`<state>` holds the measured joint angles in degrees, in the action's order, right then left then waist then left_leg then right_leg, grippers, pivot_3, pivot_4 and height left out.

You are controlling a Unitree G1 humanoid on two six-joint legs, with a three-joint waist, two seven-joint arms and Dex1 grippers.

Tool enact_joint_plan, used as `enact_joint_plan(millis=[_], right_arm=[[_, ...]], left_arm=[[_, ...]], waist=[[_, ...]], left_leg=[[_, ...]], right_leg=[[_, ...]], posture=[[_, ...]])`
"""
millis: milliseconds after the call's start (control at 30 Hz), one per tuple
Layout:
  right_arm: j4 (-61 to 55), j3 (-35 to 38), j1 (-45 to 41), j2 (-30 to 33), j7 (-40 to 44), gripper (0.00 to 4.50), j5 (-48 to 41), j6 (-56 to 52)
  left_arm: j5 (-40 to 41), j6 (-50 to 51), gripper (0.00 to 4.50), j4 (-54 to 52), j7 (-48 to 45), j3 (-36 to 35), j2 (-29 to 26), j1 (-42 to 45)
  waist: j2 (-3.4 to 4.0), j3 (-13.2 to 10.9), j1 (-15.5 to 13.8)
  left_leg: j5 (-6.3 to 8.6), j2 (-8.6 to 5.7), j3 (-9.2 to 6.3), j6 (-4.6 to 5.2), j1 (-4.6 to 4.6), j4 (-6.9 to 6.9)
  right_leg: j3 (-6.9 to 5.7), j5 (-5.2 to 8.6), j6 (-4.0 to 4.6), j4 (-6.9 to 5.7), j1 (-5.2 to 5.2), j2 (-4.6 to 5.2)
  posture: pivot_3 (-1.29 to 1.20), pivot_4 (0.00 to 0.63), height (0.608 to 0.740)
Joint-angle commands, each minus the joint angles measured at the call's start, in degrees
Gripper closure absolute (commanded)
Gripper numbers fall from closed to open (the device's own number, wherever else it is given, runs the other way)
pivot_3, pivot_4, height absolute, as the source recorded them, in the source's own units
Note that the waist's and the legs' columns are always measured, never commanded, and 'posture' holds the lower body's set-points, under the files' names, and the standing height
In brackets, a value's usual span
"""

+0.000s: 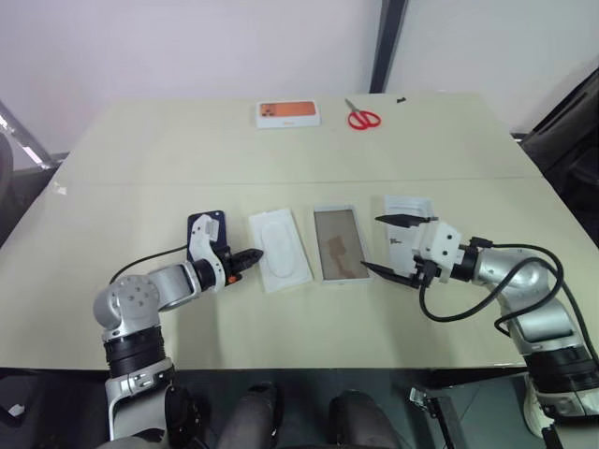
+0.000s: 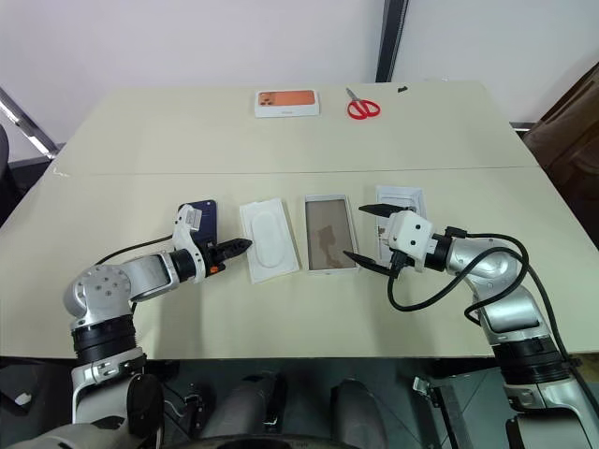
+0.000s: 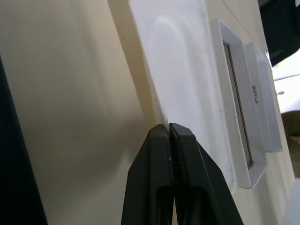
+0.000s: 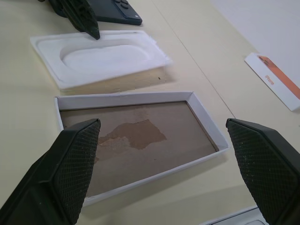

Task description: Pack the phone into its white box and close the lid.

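The dark navy phone lies flat on the table at the left. To its right lie a thin white insert with an oval impression, then the white box with its tan floor bare. The lid lies just right of the box, partly behind my right gripper. My left gripper is shut, its fingertips touching the insert's left edge, with the phone just behind it. My right gripper stands open at the box's right side, with nothing between its fingers.
A white box with an orange picture and red-handled scissors lie at the far edge of the table. The near part of the tabletop in front of the row of things is bare.
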<state>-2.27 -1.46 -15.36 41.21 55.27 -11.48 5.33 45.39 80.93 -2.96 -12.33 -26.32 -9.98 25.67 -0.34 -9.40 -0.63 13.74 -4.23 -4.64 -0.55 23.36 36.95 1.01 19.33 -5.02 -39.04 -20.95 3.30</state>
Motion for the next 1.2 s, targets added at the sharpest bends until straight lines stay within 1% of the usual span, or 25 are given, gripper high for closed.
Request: enact_joint_plan(millis=[33,100,200,300,467,600,700,733,800,867,900,933,967,1133,1200], right_arm=[[-2.5,0.8,-0.1,0.0,0.5,0.0,-1.6,-1.0],[-3.9,0.6,0.0,-0.4,1.1,0.0,-3.0,-2.8],[-6.9,-1.1,1.0,-0.8,3.2,0.0,-5.7,-7.0],[-7.5,-4.7,1.0,-1.4,5.3,0.0,-5.0,-8.7],[-4.1,-8.8,-2.9,-3.0,6.3,0.0,-3.1,-12.3],[-0.6,-10.1,-6.2,-4.1,6.9,0.0,-2.7,-15.3],[0.6,-10.8,-7.4,-4.2,8.9,0.81,-2.8,-16.4],[0.7,-10.8,-7.6,-4.3,9.3,1.25,-3.0,-16.8],[1.6,-11.6,-7.7,-4.1,9.7,2.4,-1.6,-15.8],[2.6,-12.3,-7.6,-4.0,10.2,3.3,-0.3,-14.8],[3.0,-12.5,-7.5,-4.2,10.3,3.93,0.1,-14.5],[3.3,-12.6,-7.5,-4.4,10.2,4.31,0.3,-14.4],[3.6,-12.6,-7.6,-4.6,10.2,4.42,0.5,-14.3],[4.2,-13.7,-7.6,-4.4,10.6,4.42,2.6,-12.1],[4.2,-13.4,-7.6,-4.9,9.8,4.42,3.3,-10.6]], left_arm=[[-0.3,1.3,4.47,2.3,0.6,-0.8,-1.0,0.2],[0.3,2.1,4.47,2.9,0.6,-1.7,-1.7,1.6],[1.0,2.3,4.47,4.4,-1.5,-1.5,-4.7,4.2],[0.9,0.0,4.47,4.8,-7.0,2.7,-9.3,6.0],[1.2,-1.9,4.47,7.2,-11.1,5.0,-11.2,8.3],[1.5,-2.0,4.47,8.3,-12.7,5.7,-11.5,9.2],[2.5,-1.1,4.5,9.4,-11.8,3.6,-10.3,10.2],[2.9,-0.7,4.5,9.7,-11.5,2.9,-9.9,10.4],[3.4,0.2,4.5,10.1,-10.6,1.7,-9.3,10.6],[3.7,0.8,4.5,10.1,-10.1,0.9,-8.8,10.3],[4.0,1.2,4.5,10.3,-9.8,0.1,-8.4,10.2],[4.5,1.9,4.5,10.6,-9.5,-0.9,-8.1,10.3],[5.0,2.4,4.5,10.9,-9.2,-1.7,-7.9,10.4],[8.1,5.7,4.5,12.8,-7.9,-7.7,-7.5,13.1],[8.2,6.3,4.5,12.9,-7.0,-8.6,-7.2,14.0]], waist=[[-0.01,0.0,0.0],[-0.03,0.0,0.0],[-0.07,0.0,0.1],[-0.21,-0.1,0.4],[-0.22,-0.1,0.3],[-0.29,-0.2,0.2],[-0.31,-0.2,0.1],[-0.31,-0.2,0.1],[-0.32,-0.2,0.1],[-0.32,-0.2,0.1],[-0.33,-0.2,0.2],[-0.33,-0.2,0.2],[-0.33,-0.2,0.3],[-0.37,-0.2,0.4],[-0.38,-0.2,0.4]], left_leg=[[0.0,0.0,0.0,0.0,0.0,0.01],[0.0,0.0,0.0,0.0,0.01,0.01],[0.0,0.0,-0.01,0.0,0.03,-0.01],[-0.02,0.02,-0.02,-0.04,0.06,-0.08],[-0.03,0.01,-0.02,-0.06,0.07,-0.09],[-0.03,0.01,-0.02,-0.06,0.12,-0.1],[-0.03,0.01,-0.03,-0.06,0.17,-0.1],[-0.03,0.01,-0.02,-0.06,0.17,-0.1],[-0.03,0.01,-0.02,-0.06,0.18,-0.1],[-0.03,0.01,-0.03,-0.06,0.18,-0.1],[-0.03,0.01,-0.03,-0.06,0.18,-0.1],[-0.03,0.01,-0.03,-0.06,0.18,-0.1],[-0.03,0.01,-0.03,-0.06,0.18,-0.11],[-0.04,0.01,-0.04,-0.07,0.18,-0.11],[-0.04,0.01,-0.05,-0.08,0.18,-0.09]], right_leg=[[0.0,0.0,0.0,0.0,0.0,0.0],[0.0,0.0,0.0,0.0,0.0,0.0],[0.0,0.0,0.0,0.0,-0.05,-0.01],[0.01,0.0,0.0,0.0,-0.14,-0.05],[0.03,0.0,0.01,0.0,-0.17,-0.02],[0.03,0.0,0.01,0.0,-0.23,-0.02],[0.02,0.0,0.01,0.0,-0.3,-0.02],[0.03,0.0,0.01,0.0,-0.3,-0.02],[0.03,0.0,0.01,0.0,-0.3,-0.02],[0.02,0.0,0.01,0.0,-0.3,-0.02],[0.02,0.0,0.01,0.0,-0.31,-0.02],[0.02,0.0,0.01,0.0,-0.31,-0.02],[0.02,0.0,0.01,0.0,-0.32,-0.02],[0.0,0.0,0.01,-0.01,-0.32,-0.03],[0.0,0.0,0.01,-0.01,-0.32,-0.03]], posture=[[0.0,0.15,0.74],[0.0,0.15,0.74],[0.0,0.15,0.74],[0.0,0.15,0.74],[0.0,0.15,0.74],[0.0,0.15,0.74],[0.0,0.15,0.74],[0.0,0.15,0.74],[0.0,0.15,0.74],[0.0,0.15,0.74],[0.0,0.15,0.74],[0.0,0.15,0.74],[0.0,0.15,0.74],[0.0,0.15,0.74],[0.0,0.15,0.74]])
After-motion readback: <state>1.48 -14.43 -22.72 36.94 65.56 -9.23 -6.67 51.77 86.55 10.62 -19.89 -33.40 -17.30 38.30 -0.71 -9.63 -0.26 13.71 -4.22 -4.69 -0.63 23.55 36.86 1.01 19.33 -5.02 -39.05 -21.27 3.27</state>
